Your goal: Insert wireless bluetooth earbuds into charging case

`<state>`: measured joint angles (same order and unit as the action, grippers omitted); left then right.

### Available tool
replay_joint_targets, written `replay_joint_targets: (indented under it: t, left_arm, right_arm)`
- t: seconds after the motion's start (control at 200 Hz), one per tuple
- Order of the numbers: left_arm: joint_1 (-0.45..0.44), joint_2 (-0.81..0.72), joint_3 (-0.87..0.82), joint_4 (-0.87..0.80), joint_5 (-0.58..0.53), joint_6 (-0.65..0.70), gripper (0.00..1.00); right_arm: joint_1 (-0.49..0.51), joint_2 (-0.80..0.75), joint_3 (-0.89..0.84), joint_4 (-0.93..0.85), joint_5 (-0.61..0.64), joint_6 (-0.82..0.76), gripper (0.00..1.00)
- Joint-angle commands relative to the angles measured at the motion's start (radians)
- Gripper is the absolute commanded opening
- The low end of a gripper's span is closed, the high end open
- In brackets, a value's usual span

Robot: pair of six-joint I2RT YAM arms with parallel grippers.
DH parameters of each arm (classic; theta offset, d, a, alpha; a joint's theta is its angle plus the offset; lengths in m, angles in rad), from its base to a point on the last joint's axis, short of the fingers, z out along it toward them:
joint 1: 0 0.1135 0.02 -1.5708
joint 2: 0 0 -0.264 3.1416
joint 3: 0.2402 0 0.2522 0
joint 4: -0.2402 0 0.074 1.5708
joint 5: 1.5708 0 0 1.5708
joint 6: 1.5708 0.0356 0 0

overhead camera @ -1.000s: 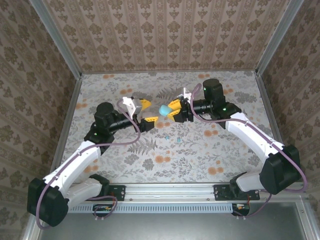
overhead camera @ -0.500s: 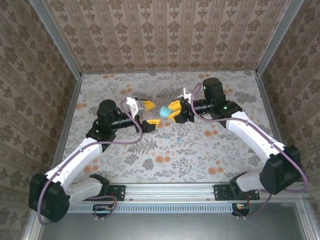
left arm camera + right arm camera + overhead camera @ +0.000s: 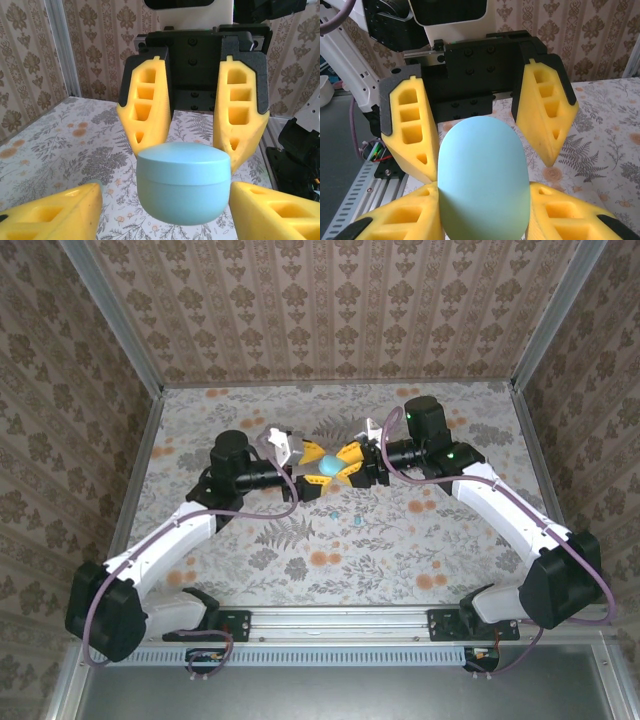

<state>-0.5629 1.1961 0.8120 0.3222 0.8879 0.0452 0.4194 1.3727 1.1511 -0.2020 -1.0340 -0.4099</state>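
My left hand [image 3: 312,468] is partly open. Its fingers [image 3: 55,212] straddle the closed teal charging case [image 3: 328,464] without clamping it, and a gap shows on one side. The case hangs above the middle of the counter [image 3: 420,560], pinched in my right hand [image 3: 346,464], which faces the left head-on. Tiny teal earbuds [image 3: 357,521] lie loose toward the counter's near edge.

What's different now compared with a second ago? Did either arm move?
The left claw swung to its right, up to the right claw, and now straddles the teal case, still open. The right claw kept its grip on the case in the same spot; the tiny pieces on the table stayed put.
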Motion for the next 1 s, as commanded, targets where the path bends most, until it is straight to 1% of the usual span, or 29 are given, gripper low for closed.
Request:
replay_joint_targets:
  t: [0.0, 0.065, 0.12, 0.225, 0.35, 0.51, 0.545, 0.62, 0.66, 0.795, 0.88, 0.95, 0.995]
  left_arm:
    - [-0.006, -0.002, 0.044, 0.009, 0.021, -0.019, 0.66]
    - [-0.006, -0.009, 0.034, 0.012, 0.007, -0.012, 0.64]
    - [-0.006, -0.009, 0.035, 0.005, 0.006, -0.008, 0.59]
    - [-0.006, -0.007, 0.034, -0.015, 0.020, 0.002, 0.54]
    - [-0.006, 0.006, 0.043, -0.012, 0.031, 0.008, 0.53]
    - [-0.008, 0.019, 0.059, -0.017, 0.041, 0.007, 0.52]
    - [-0.008, 0.022, 0.057, -0.009, 0.038, 0.001, 0.53]
    - [-0.009, 0.022, 0.054, 0.007, 0.036, -0.010, 0.57]
    - [-0.011, 0.023, 0.056, 0.012, 0.040, -0.012, 0.57]
    - [-0.012, 0.032, 0.059, -0.005, 0.041, -0.008, 0.49]
    - [-0.012, 0.038, 0.062, -0.034, 0.051, 0.005, 0.41]
    - [-0.012, 0.038, 0.062, -0.046, 0.052, 0.013, 0.39]
    - [-0.012, 0.037, 0.061, -0.044, 0.055, 0.012, 0.34]
  right_arm:
    - [0.001, 0.004, 0.029, 0.006, -0.036, -0.029, 0.36]
    - [0.001, 0.012, 0.034, 0.000, -0.037, -0.029, 0.35]
    - [0.001, 0.012, 0.037, -0.011, -0.037, -0.032, 0.35]
    - [0.001, 0.010, 0.033, -0.023, -0.033, -0.037, 0.35]
    - [0.002, 0.008, 0.043, -0.052, -0.028, -0.055, 0.35]
    - [0.002, 0.006, 0.038, -0.046, -0.030, -0.055, 0.35]
    - [0.002, 0.008, 0.034, -0.043, -0.029, -0.058, 0.35]
    - [0.002, 0.011, 0.033, -0.042, -0.024, -0.059, 0.35]
    - [0.001, 0.012, 0.034, -0.042, -0.023, -0.061, 0.35]
    - [0.001, 0.013, 0.041, -0.035, -0.035, -0.056, 0.35]
    - [0.001, 0.012, 0.043, -0.034, -0.036, -0.055, 0.35]
    - [0.002, 0.012, 0.045, -0.035, -0.038, -0.056, 0.36]
    - [0.001, 0.012, 0.051, -0.044, -0.036, -0.058, 0.36]
